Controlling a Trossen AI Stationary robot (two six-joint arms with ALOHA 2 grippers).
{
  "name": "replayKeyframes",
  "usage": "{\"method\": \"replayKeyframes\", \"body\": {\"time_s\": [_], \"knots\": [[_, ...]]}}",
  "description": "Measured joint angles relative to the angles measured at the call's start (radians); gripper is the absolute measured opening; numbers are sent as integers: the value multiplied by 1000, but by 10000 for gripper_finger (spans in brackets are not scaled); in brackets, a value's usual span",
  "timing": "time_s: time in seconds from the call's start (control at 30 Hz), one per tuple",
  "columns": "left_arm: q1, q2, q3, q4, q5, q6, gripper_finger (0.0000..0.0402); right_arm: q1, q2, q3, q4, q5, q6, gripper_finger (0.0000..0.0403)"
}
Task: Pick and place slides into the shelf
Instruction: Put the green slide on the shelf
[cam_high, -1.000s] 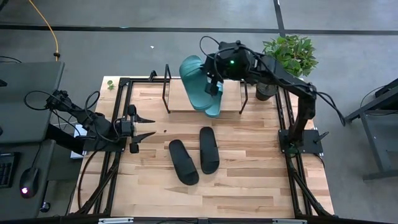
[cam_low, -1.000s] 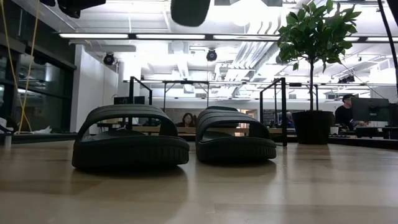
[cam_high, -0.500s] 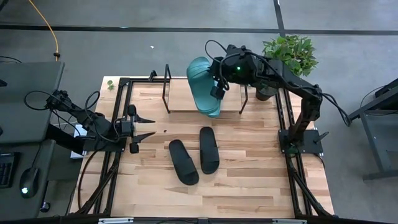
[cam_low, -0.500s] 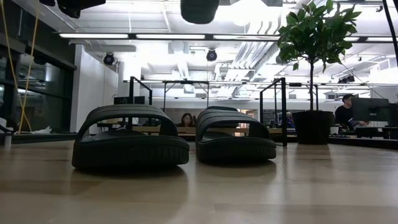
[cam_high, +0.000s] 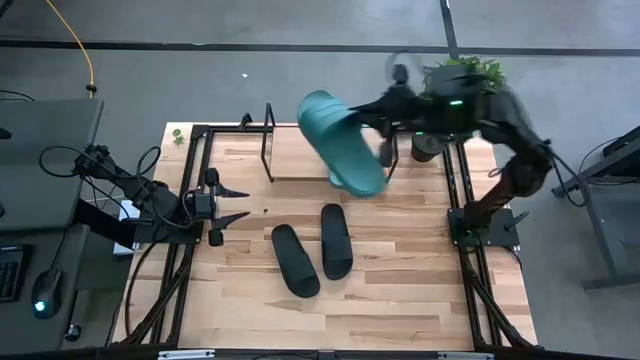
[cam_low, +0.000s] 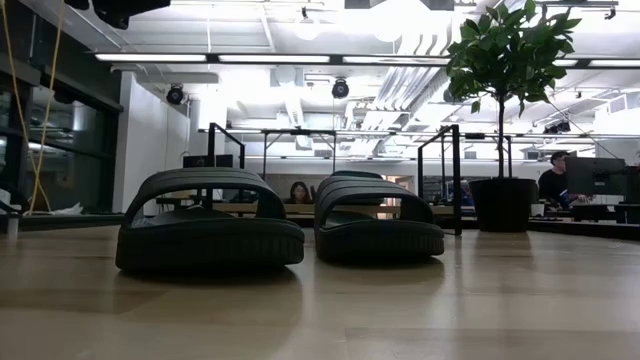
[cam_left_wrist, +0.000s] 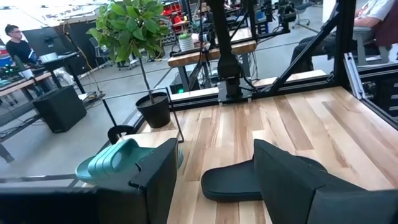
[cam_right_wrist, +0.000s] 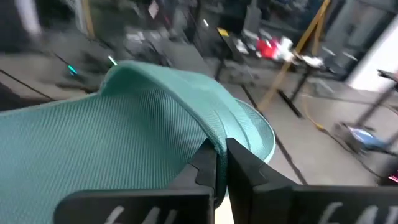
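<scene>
Plant (cam_high: 462, 78) seemingly beside right gripper (cam_high: 386, 150)

- Table (cam_high: 400, 290): light wooden plank top, bordered by a black tube frame (cam_high: 195, 190).
- Two black slides (cam_high: 296, 260) (cam_high: 336, 240) rest flat on the boards near the table's middle, side by side, close but apart. The left one is angled, the right one lies nearly straight.
- Low view: both black slides stand sole-down on the wood.
- Shelf (cam_high: 300, 165) stands on the table's far edge, its thin black end frames upright.
- Potted plant (cam_high: 462, 85) sits at the far right corner.
</scene>
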Motion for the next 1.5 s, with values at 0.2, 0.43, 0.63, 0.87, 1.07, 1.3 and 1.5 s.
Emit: {"method": "replayKeyframes", "body": {"time_s": [0.2,0.43,0.63,0.87,1.07,1.3,1.5], "knots": [[0,0,0,1,-10,0,193,72,-113,0,-57,-9,56,0],[0,0,0,1,-11,0,193,247,-177,-94,-76,213,79,0],[0,0,0,2,-11,0,193,304,-387,-590,335,272,-16,0],[0,0,0,16,-26,36,193,249,-641,-1147,849,221,-47,0],[0,0,0,63,-29,52,193,154,-665,-1427,1095,270,-73,0],[0,0,0,60,-26,51,193,24,-517,-1507,1266,249,-68,0],[0,0,0,52,-26,41,193,-54,-335,-1471,1365,253,-102,0]]}}
